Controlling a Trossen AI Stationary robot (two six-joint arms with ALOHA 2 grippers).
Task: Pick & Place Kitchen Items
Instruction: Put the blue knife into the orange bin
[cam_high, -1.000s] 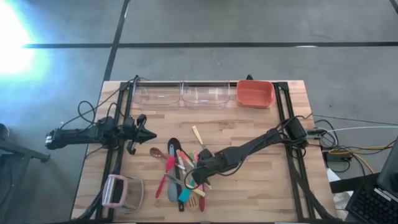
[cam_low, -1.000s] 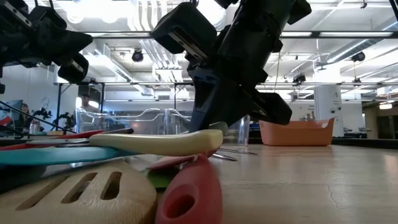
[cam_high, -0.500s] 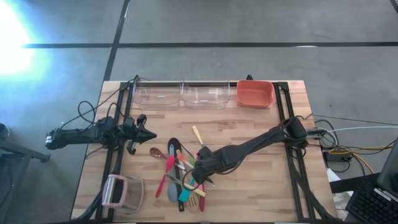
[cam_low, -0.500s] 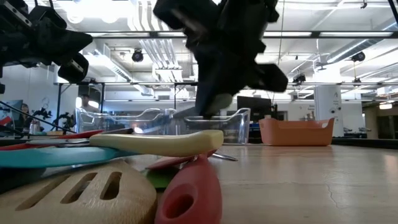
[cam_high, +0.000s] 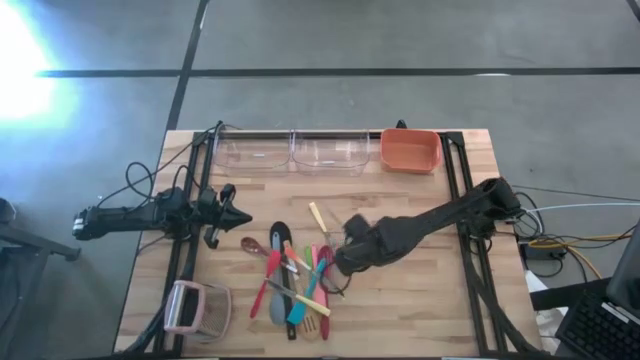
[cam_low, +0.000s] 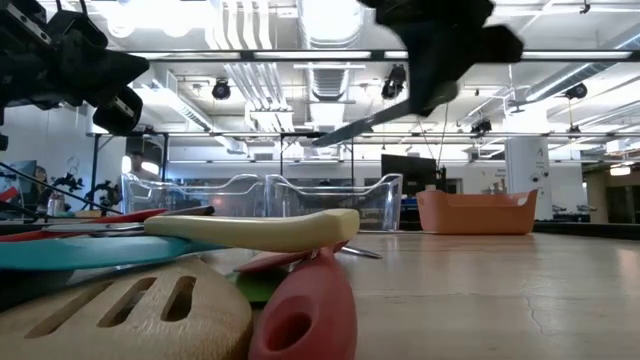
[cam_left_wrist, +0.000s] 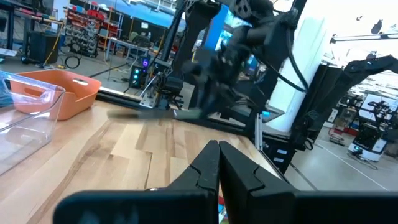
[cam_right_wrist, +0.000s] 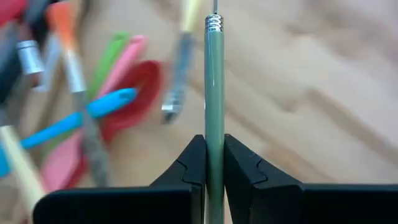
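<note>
While clamped in right jaws: one green-handled utensil.

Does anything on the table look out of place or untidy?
Yes. The utensils lie crossed in a loose pile, not sorted, and all three bins look unfilled. The right gripper holds one green-handled utensil above the table.

The right arm is stretched from the table's right edge toward its middle, the wrist raised above the surface. The right gripper is clamped on a slim green handle between its fingers. The left arm is held raised at the table's left side, and the left gripper is closed, fingertips touching.
</note>
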